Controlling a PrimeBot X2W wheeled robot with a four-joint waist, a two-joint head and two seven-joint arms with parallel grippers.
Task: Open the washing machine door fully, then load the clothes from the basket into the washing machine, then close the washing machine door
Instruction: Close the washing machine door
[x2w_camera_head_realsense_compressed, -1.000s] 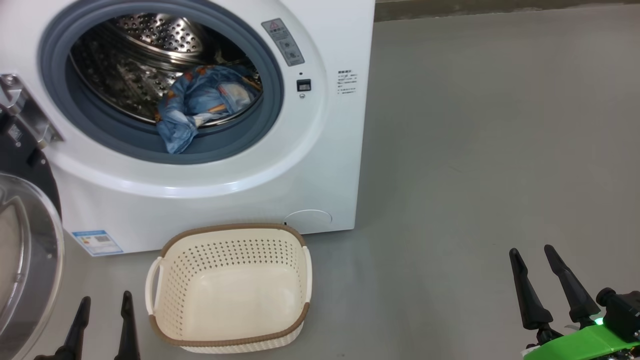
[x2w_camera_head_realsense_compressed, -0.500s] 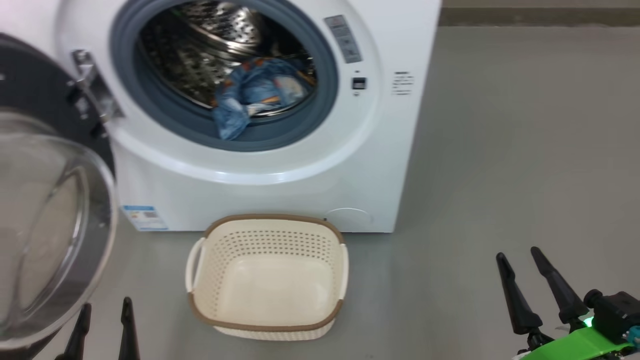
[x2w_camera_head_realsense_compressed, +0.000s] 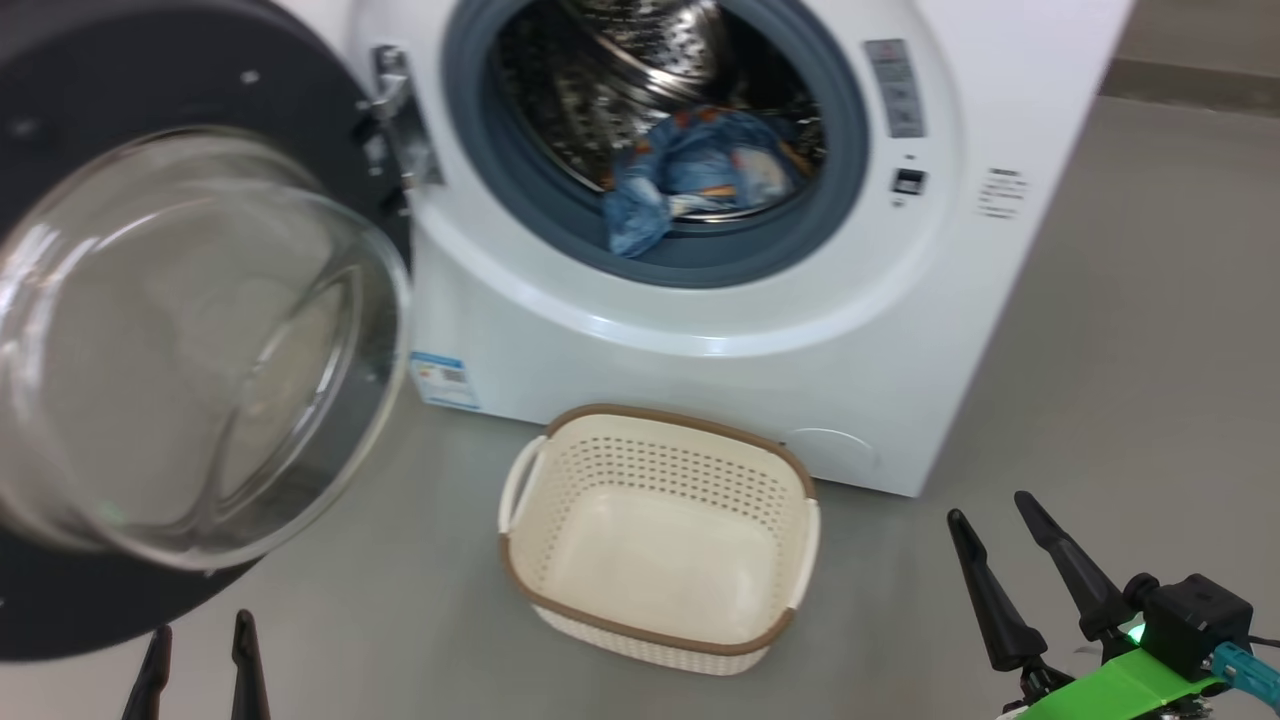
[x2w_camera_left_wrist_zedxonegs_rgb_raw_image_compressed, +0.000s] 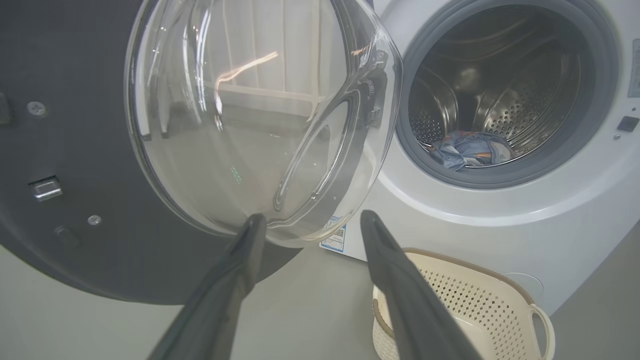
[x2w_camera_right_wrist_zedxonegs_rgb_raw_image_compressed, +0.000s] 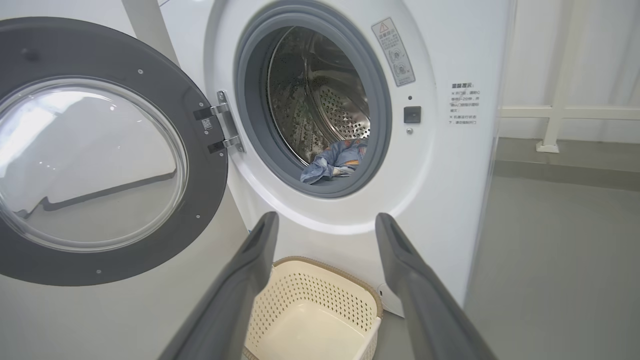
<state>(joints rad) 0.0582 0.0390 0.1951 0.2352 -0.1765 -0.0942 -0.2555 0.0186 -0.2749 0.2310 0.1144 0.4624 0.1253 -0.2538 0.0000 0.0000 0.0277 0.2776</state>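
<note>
The left gripper and right gripper gaped empty. Light blue printed clothes drooped over the grey rubber gasket at its lower edge; the round black glass door might pinch them.

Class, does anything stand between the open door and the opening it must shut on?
A tail of the clothes droops onto the grey gasket at the opening's bottom. The basket sits on the floor in front; whether the door clears it is unclear.

Grey sticker, washing machine front: warning triangle, wording unreadable.
Black print: unreadable.
Blue label, beyond left tool: unreadable.
</note>
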